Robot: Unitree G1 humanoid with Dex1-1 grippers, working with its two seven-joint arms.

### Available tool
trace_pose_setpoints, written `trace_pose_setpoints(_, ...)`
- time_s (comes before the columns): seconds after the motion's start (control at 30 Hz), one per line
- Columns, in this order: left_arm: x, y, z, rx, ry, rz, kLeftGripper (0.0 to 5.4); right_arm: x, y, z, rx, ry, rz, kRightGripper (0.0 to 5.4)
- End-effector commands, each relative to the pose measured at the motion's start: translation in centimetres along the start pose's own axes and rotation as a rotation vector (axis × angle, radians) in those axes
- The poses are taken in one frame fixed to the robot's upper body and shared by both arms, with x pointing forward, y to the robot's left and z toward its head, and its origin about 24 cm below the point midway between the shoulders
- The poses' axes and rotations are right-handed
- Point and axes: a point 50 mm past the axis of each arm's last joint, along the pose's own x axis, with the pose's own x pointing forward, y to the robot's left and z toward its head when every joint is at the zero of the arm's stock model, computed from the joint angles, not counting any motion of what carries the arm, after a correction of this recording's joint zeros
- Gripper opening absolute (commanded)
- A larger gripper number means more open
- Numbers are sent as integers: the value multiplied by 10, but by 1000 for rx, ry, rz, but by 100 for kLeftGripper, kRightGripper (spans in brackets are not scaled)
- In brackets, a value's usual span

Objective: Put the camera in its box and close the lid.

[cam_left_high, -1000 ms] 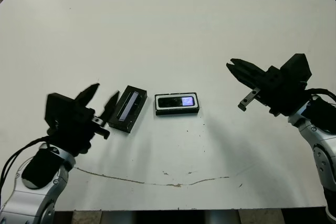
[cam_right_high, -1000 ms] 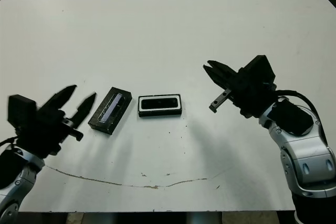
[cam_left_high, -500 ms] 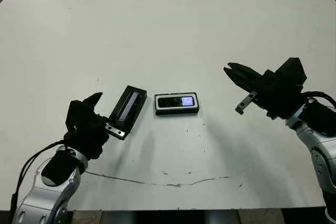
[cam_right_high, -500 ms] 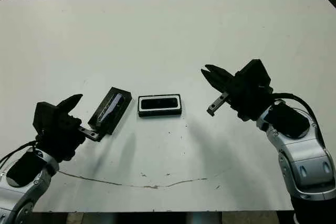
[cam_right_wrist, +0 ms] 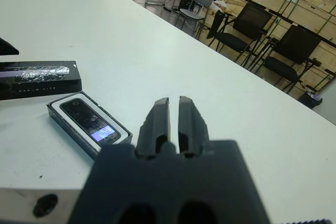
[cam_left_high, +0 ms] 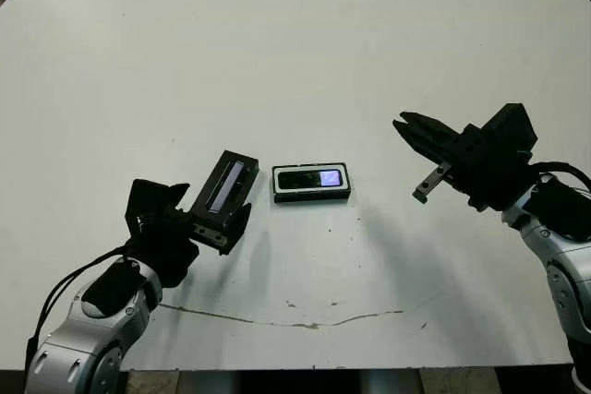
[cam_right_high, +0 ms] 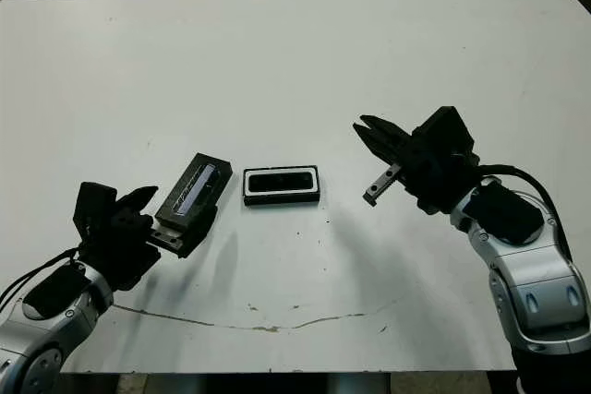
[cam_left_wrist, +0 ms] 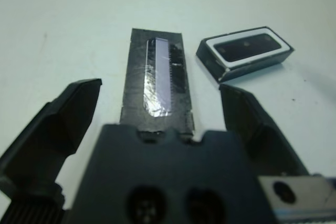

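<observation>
The camera (cam_left_high: 311, 178), a slim black bar with a lit bluish screen, lies inside the white-lined box (cam_left_high: 275, 184) at the table's middle. Just left of it lies the lid (cam_left_high: 226, 189), black with a shiny clear strip, angled away from me. My left gripper (cam_left_high: 209, 211) is open, its fingers (cam_left_wrist: 71, 111) standing on either side of the lid's near end (cam_left_wrist: 157, 85). I cannot tell whether they touch it. My right gripper (cam_left_high: 406, 123) is shut and holds nothing, hovering to the right of the box (cam_right_wrist: 73, 132), pointed past its far side.
A thin dark crack line (cam_left_high: 277, 320) runs across the white table near its front edge. Beyond the table's far side the right wrist view shows black chairs (cam_right_wrist: 294, 45) and wooden crates.
My left arm has moved down and inward, bringing its open fingers around the lid's near end. The right gripper has drifted slightly left. Camera and box have not moved.
</observation>
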Motion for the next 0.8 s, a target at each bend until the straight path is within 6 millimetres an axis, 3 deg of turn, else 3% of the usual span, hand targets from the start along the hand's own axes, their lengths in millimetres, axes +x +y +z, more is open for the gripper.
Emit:
trace_pose_setpoints(0.03,-1,4,-5,9,46,20,538,-2,1,-6,2,26,10,0)
trace_pose_setpoints(0.5,4,8,-11,19,79,48,538,-3,2,-7,20,34,10,0)
trace_pose_setpoints(0.8,12,7,-17,-22,155,-23,538,-3,3,-7,34,25,13,0)
